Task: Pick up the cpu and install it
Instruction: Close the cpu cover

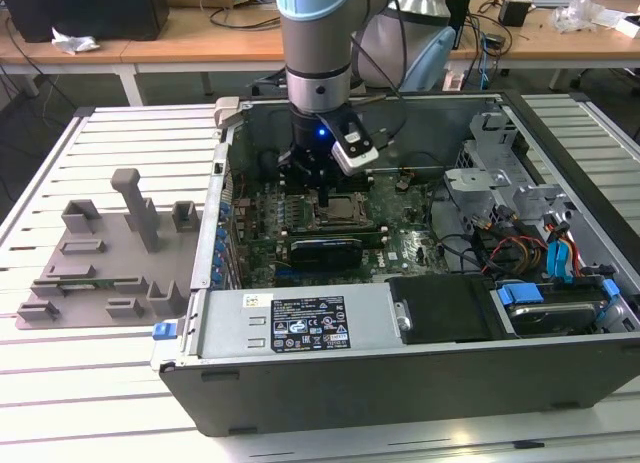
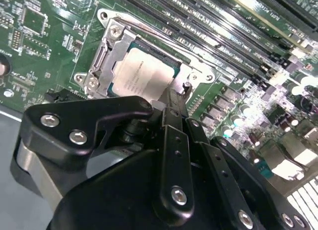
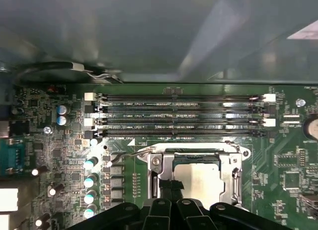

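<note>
The cpu [image 2: 144, 73] is a silvery-white square chip lying flat inside the metal-framed socket [image 2: 107, 56] on the green motherboard. It also appears as the pale cpu [image 3: 203, 178] within the socket frame [image 3: 159, 163]. My gripper [image 2: 176, 96] hangs straight over the socket with its black fingers drawn together, their tips at one edge of the chip. Nothing is held between them. In the exterior view the gripper [image 1: 325, 196] reaches down into the open computer case, just above the socket [image 1: 340, 215].
Several memory slots [image 3: 184, 115] run beside the socket. A long black expansion card [image 1: 325, 248] lies nearer the power supply [image 1: 290, 318]. Drive cages and cables [image 1: 520, 213] fill the case toward the exterior view's right. A grey fixture tray [image 1: 100, 253] sits outside the case.
</note>
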Tool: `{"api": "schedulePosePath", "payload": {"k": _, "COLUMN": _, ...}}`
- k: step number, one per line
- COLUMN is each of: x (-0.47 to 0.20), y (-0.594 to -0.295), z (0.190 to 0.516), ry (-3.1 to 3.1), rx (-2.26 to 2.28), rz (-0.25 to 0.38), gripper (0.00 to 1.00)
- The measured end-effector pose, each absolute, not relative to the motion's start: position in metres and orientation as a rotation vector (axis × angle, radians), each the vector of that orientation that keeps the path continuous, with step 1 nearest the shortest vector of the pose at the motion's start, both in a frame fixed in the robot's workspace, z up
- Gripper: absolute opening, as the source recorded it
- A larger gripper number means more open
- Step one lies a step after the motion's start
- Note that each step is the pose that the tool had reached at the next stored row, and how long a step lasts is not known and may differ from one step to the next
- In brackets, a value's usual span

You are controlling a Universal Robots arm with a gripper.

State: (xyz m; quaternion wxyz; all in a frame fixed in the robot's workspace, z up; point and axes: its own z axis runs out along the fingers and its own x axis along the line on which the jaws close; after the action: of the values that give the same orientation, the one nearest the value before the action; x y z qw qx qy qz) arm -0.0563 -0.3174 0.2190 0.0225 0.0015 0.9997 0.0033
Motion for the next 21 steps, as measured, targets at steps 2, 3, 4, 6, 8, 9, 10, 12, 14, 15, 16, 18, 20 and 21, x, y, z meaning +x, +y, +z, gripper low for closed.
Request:
{"api": "schedulePosePath", "payload": {"k": 2, "x": -0.056, "y": -0.317, "z": 0.223, "ry": 3.097, "rx": 0.005, "rz": 0.010, "gripper": 0.11}}
{"api": "schedulePosePath", "payload": {"k": 3, "x": -0.056, "y": -0.317, "z": 0.225, "ry": 3.097, "rx": 0.005, "rz": 0.010, "gripper": 0.11}}
{"api": "schedulePosePath", "payload": {"k": 4, "x": -0.056, "y": -0.317, "z": 0.228, "ry": 3.097, "rx": 0.005, "rz": 0.010, "gripper": 0.11}}
{"api": "schedulePosePath", "payload": {"k": 6, "x": -0.056, "y": -0.317, "z": 0.231, "ry": 3.096, "rx": 0.005, "rz": 0.010, "gripper": 0.11}}
{"api": "schedulePosePath", "payload": {"k": 8, "x": -0.055, "y": -0.317, "z": 0.232, "ry": 3.053, "rx": 0.003, "rz": -0.015, "gripper": 0.11}}
{"api": "schedulePosePath", "payload": {"k": 9, "x": -0.045, "y": -0.317, "z": 0.232, "ry": 3.061, "rx": 0.003, "rz": -0.056, "gripper": 0.11}}
{"api": "schedulePosePath", "payload": {"k": 10, "x": -0.036, "y": -0.317, "z": 0.231, "ry": 3.065, "rx": 0.002, "rz": -0.072, "gripper": 0.11}}
{"api": "schedulePosePath", "payload": {"k": 12, "x": -0.033, "y": -0.317, "z": 0.234, "ry": 3.066, "rx": 0.002, "rz": -0.076, "gripper": 0.11}}
{"api": "schedulePosePath", "payload": {"k": 14, "x": -0.033, "y": -0.317, "z": 0.238, "ry": 3.066, "rx": 0.001, "rz": -0.076, "gripper": 0.11}}
{"api": "schedulePosePath", "payload": {"k": 15, "x": -0.033, "y": -0.317, "z": 0.242, "ry": 3.066, "rx": 0.001, "rz": -0.076, "gripper": 0.11}}
{"api": "schedulePosePath", "payload": {"k": 16, "x": -0.033, "y": -0.317, "z": 0.242, "ry": 3.066, "rx": 0.002, "rz": -0.076, "gripper": 0.11}}
{"api": "schedulePosePath", "payload": {"k": 18, "x": -0.033, "y": -0.317, "z": 0.242, "ry": 3.066, "rx": 0.002, "rz": -0.075, "gripper": 0.11}}
{"api": "schedulePosePath", "payload": {"k": 20, "x": -0.033, "y": -0.317, "z": 0.242, "ry": 3.066, "rx": 0.002, "rz": -0.076, "gripper": 0.11}}
{"api": "schedulePosePath", "payload": {"k": 21, "x": -0.033, "y": -0.317, "z": 0.242, "ry": 3.066, "rx": 0.002, "rz": -0.076, "gripper": 0.11}}
